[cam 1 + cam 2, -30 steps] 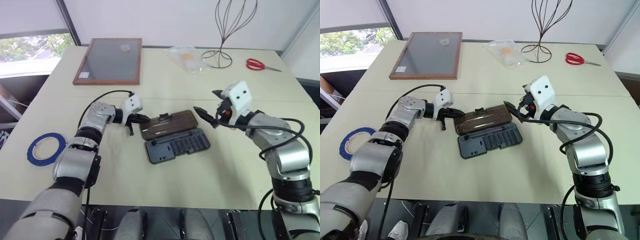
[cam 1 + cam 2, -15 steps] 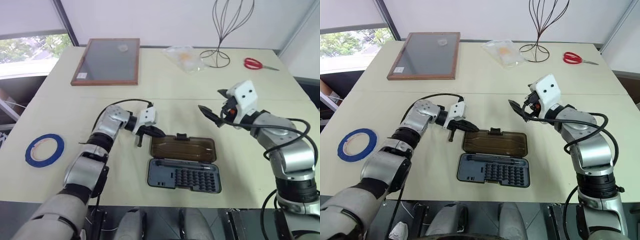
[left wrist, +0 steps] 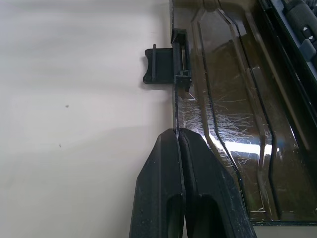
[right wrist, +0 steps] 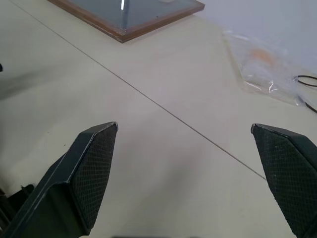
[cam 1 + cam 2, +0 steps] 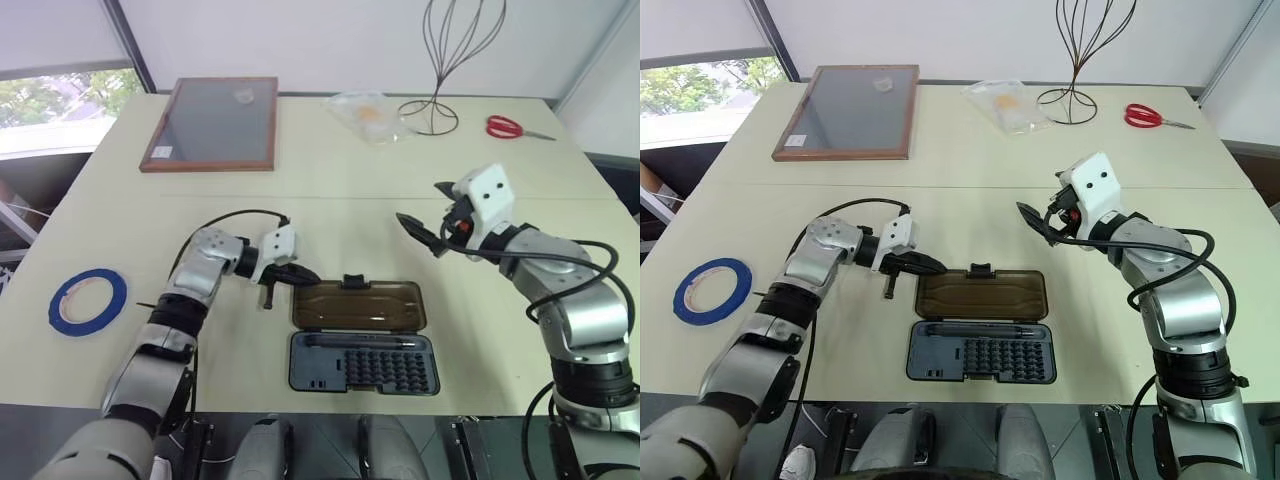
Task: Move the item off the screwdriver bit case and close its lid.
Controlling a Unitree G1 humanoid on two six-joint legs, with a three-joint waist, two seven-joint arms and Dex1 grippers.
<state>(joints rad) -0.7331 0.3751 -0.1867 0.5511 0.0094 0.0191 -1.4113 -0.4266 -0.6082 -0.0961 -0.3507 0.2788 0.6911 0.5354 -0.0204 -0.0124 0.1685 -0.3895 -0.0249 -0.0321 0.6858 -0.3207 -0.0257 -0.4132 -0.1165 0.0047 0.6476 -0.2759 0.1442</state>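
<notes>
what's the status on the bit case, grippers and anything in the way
Left gripper shut on the lid edge. Right gripper open, empty, above the table. Screwdriver bit case open flat, nothing on it. No obstruction.

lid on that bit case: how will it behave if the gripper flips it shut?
The lid looks like a thin, moulded brown plastic panel lying flat open, so probably light and fairly stiff, swinging on its hinge. The case looks flat and small on the smooth table, so it may slide rather than stay put. The clasp likely needs a press.
</notes>
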